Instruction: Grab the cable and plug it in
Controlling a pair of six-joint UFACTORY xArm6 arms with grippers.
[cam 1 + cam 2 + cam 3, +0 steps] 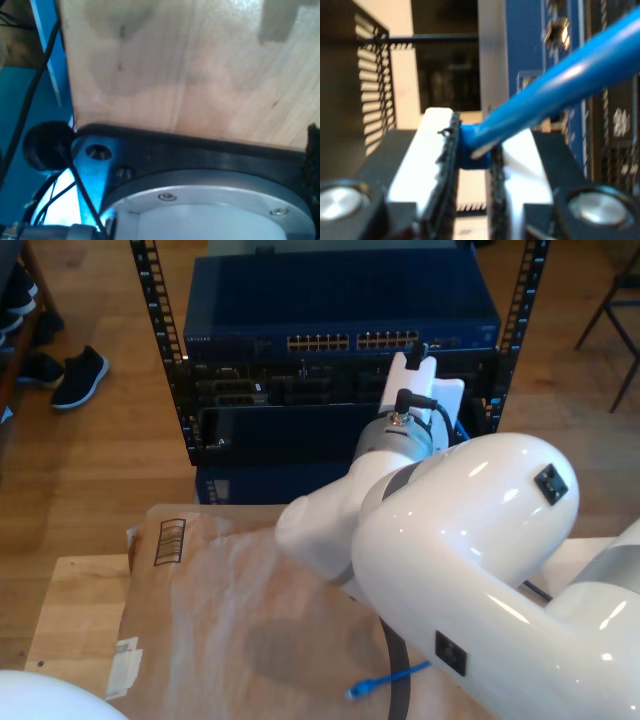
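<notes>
My second gripper point(472, 165) is pinching the cable point(560, 80) between its two white fingers point(427, 150), the jaws drawn in tight on the blue boot at the cable's end while the bright-blue line is running up and away from the pads. In the exterior view that same gripper point(413, 368) is reaching forward to the face of the blue network switch point(340, 310) in the rack point(160, 350), its white fingertips sitting just below the row of ports toward the exterior view's right; whether the plug is touching a port I cannot tell, since the fingers are hiding it. The cable's other end point(375, 685) is lying on the brown paper sheet point(220, 580) covering the wooden table point(70, 610), near the bottom of the exterior view and beside the black band on the paper. My first gripper's camera is looking along a pale wooden board point(190, 65) and a black base plate with a metal flange point(210, 200) — its jaws are out of sight there, so how they are standing I cannot tell. Dark shoes point(78, 375) are resting on the floor at the exterior view's upper left.
</notes>
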